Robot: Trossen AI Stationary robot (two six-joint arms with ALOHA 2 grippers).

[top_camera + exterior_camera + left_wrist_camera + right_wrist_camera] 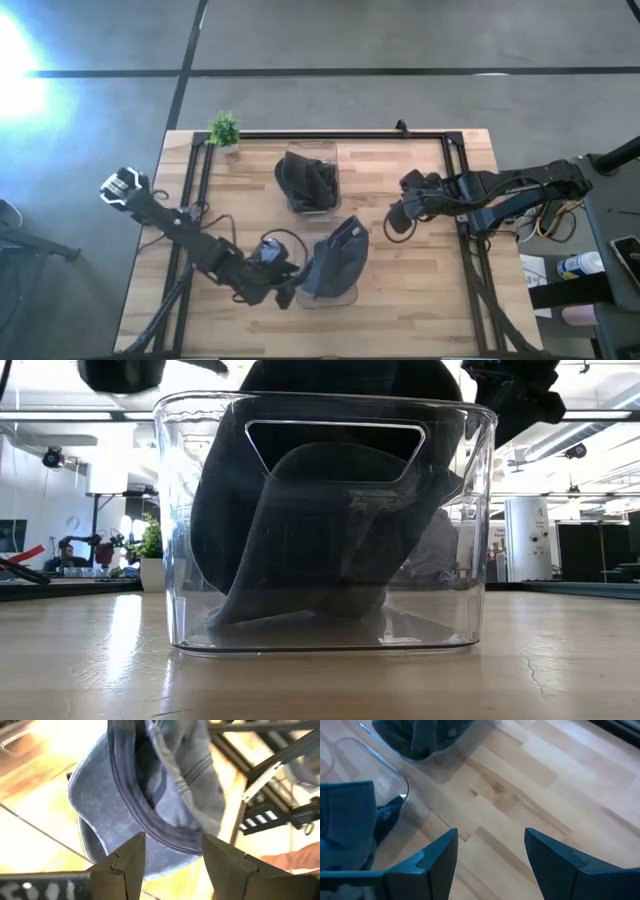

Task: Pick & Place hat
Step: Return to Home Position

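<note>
A blue denim hat (335, 262) sits crumpled in a clear bin (350, 292) near the table's near middle, its top sticking up above the rim. In the low view this bin (180, 520) and the hat (320, 530) fill the picture. My left gripper (285, 292) is open at the hat's left side. In the left wrist view its fingers (172, 865) stand apart just short of the hat's banded rim (160, 827), with no touch showing. My right gripper (398, 220) is open above bare wood to the right of the bins (490, 860).
A second clear bin (292, 205) toward the far middle holds a dark hat (308, 178); it also shows in the right wrist view as the dark hat (420, 735). A small potted plant (225, 130) stands at the far left corner. Black frame rails (330, 135) run along the table edges.
</note>
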